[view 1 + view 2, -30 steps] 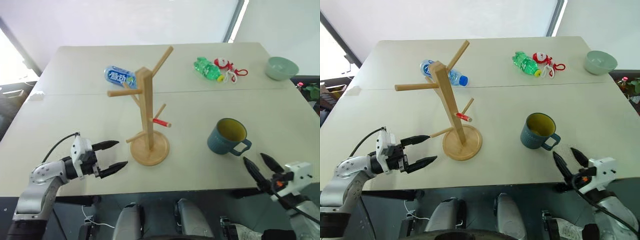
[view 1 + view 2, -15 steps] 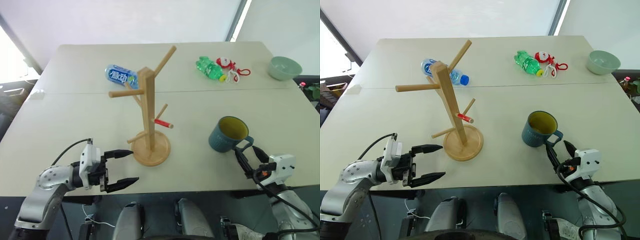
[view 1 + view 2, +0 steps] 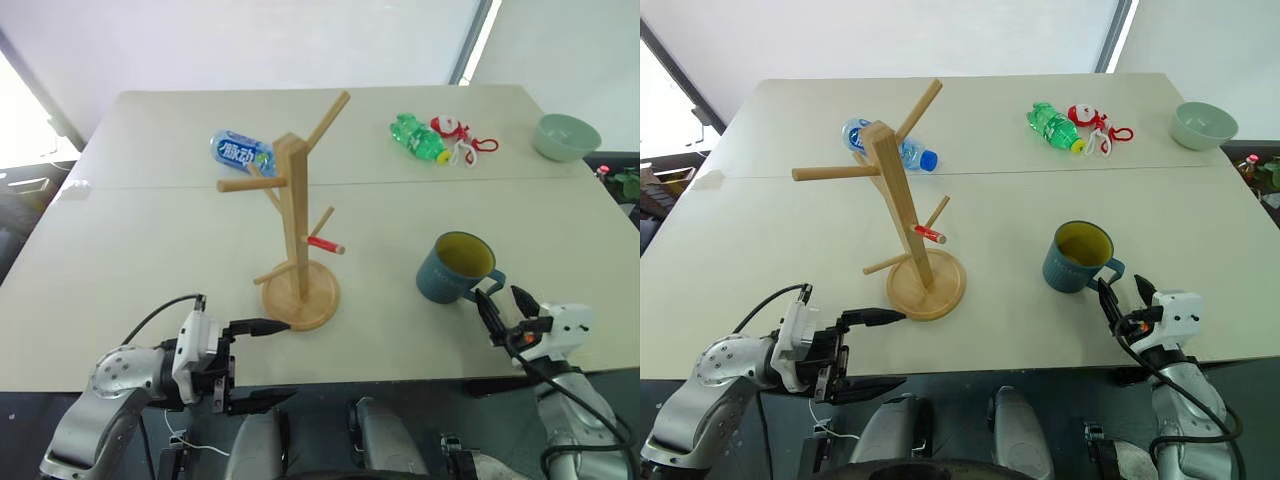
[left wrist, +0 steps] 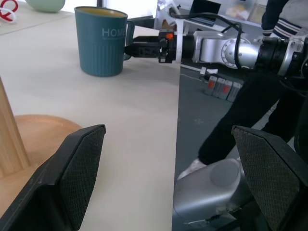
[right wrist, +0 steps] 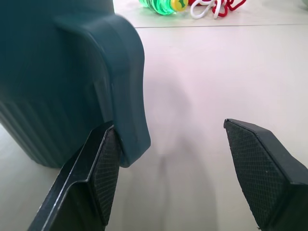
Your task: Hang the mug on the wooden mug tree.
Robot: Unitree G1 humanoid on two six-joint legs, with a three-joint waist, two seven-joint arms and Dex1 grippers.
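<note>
The teal-blue mug [image 3: 452, 270] with a yellow-green inside stands upright on the table's right side, its loop handle [image 3: 491, 284] turned toward the near edge. My right gripper [image 3: 503, 301] is open just in front of that handle. In the right wrist view the handle [image 5: 128, 82] sits beside the inner face of one finger [image 5: 98, 178], inside the gap. The wooden mug tree [image 3: 294, 222] stands mid-table on its round base [image 3: 301, 297], one peg marked red [image 3: 322, 243]. My left gripper [image 3: 286, 360] is open at the table's near edge, empty, pointing right past the base.
A blue-labelled bottle [image 3: 240, 153] lies behind the tree. A green bottle [image 3: 417, 138], a red-and-white trinket [image 3: 460, 136] and a pale green bowl [image 3: 563, 136] sit at the far right. A person in dark clothes [image 4: 284, 29] stands off the table's edge.
My left gripper has drawn back to the near edge and shifted right toward the tree's base. My right gripper has advanced up to the mug's handle. Both have stayed open.
</note>
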